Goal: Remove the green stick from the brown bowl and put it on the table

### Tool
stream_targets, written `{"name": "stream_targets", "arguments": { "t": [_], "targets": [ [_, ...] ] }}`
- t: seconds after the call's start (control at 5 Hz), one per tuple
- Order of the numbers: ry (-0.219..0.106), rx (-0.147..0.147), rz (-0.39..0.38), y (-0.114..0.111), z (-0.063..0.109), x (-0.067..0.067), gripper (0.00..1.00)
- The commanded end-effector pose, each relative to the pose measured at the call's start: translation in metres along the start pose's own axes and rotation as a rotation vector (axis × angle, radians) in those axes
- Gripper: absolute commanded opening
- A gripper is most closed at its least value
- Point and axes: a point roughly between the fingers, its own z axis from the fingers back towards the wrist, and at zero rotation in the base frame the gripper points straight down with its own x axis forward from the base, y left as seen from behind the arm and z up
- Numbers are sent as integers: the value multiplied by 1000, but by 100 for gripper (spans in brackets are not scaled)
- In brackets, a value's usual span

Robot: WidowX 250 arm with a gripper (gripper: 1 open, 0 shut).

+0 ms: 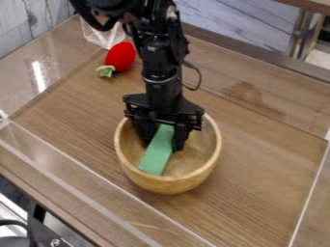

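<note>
A clear plastic wall (77, 188) runs along the near and left edges of the table (264, 135), with a second clear edge down the right side. Just inside the near wall sits the brown bowl (168, 176), close to that edge but with a strip of bare wood grain between them. Open tabletop lies to the bowl's left and, wider still, to its right and behind it.

The green stick (158, 154) leans inside the bowl, its lower end resting near the front of the bowl's floor and its upper end rising toward the back rim. The end effector (162, 130) points straight down into the bowl, and its dark fingers (188, 128) stand on either side of the stick's upper part, drawn in against it so that they grip the stick. The stick's lower end is inside the bowl.

Farther back on the left, well apart from the bowl, a red strawberry-like toy (118, 56) lies near the left wall
</note>
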Motion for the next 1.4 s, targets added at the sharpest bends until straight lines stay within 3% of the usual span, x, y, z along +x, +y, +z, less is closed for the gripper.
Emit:
{"name": "stream_targets", "arguments": {
  "t": [0.0, 0.2, 0.6, 1.0, 1.2],
  "targets": [
    [-36, 3, 7, -7, 4, 1, 0],
    [-39, 6, -28, -11, -1, 6, 0],
    [-37, 15, -56, -14, -2, 1, 0],
    [-40, 27, -6, 9, 2, -4, 0],
    [-40, 33, 13, 5, 4, -10, 0]
  ]
}}
